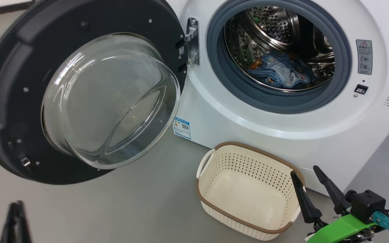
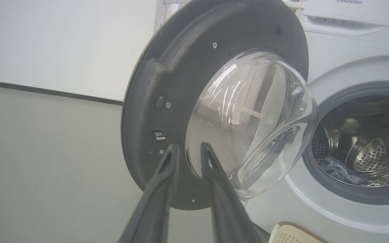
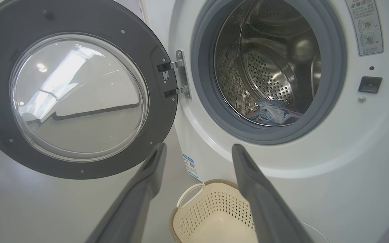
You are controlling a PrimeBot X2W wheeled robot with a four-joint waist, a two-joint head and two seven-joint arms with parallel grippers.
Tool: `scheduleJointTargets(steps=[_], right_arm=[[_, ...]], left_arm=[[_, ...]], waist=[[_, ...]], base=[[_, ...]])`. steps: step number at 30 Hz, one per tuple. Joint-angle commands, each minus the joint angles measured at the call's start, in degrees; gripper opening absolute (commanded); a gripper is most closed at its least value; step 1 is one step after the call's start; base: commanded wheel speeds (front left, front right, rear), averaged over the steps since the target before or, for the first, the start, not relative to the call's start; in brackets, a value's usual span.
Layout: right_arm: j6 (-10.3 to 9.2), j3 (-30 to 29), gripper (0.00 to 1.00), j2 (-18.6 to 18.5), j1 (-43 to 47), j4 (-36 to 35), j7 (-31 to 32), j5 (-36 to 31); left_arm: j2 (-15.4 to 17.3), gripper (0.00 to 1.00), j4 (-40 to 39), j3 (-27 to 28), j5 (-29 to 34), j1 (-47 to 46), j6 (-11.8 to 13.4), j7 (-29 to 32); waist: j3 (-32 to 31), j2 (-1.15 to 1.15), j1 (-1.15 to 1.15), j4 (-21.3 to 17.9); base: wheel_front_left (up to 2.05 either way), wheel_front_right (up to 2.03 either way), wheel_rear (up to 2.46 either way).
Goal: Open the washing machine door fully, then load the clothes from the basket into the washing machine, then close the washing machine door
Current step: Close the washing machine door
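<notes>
Jaws on the left gripper (image 2: 188, 147) stand a narrow gap apart with nothing between them. Its two long dark fingers point at the lower edge of the large round washing machine door (image 1: 8, 84), which has a wide black rim. That door is swung wide open to the left on its metal hinge (image 1: 192, 40). Its bulging clear glass centre (image 1: 110, 101) faces outward and sits in front of the left gripper. Right of the hinge stands the big white front-loading washing machine (image 1: 221, 114), its mouth ringed by a grey-blue rubber seal (image 1: 282, 101). Light-blue printed clothes (image 1: 282, 69) lie in a heap at the bottom of the perforated steel drum (image 1: 272, 23). A small blue label (image 1: 182, 128) sits low on the front panel, near the door's glass. On the grey floor (image 1: 147, 202) below the opening stands the small cream perforated plastic basket (image 1: 248, 165) with a brown woven-look rim, close to the machine's front, its bottom bare. The right gripper (image 1: 305, 170) hovers at the basket's right end with its jaws spread wide and empty, and its green bracket (image 1: 343, 227) sits behind the fingers.
</notes>
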Motion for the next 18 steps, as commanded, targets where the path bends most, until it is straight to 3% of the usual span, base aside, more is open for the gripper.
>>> scheduleJointTargets(steps=[1, 9, 18], right_arm=[[0.26, 0.83, 1.0, -0.39, -0.99, -1.41, -0.47, 0.13], [0.26, -0.82, 1.0, 0.25, 1.19, -2.46, -0.47, -0.51], [0.26, -2.64, 1.0, 0.16, 0.95, -3.7, -0.47, -2.09]], left_arm=[[2.17, 0.0, -2.49, 2.92, -1.51, -2.23, 0.03, -0.37], [10.78, 0.0, -4.11, 6.5, -13.3, -7.92, 0.03, -0.37], [24.61, 0.0, 7.44, 4.03, -32.69, -19.94, 0.03, -0.37]], waist=[[-0.07, 0.0, 0.0, -0.05], [0.59, 0.0, 0.0, -0.12], [5.62, 0.0, 0.0, 0.27]], base=[[0.0, 0.0, 0.0], [0.0, 0.0, 0.0], [0.0, 0.0, 0.0]])
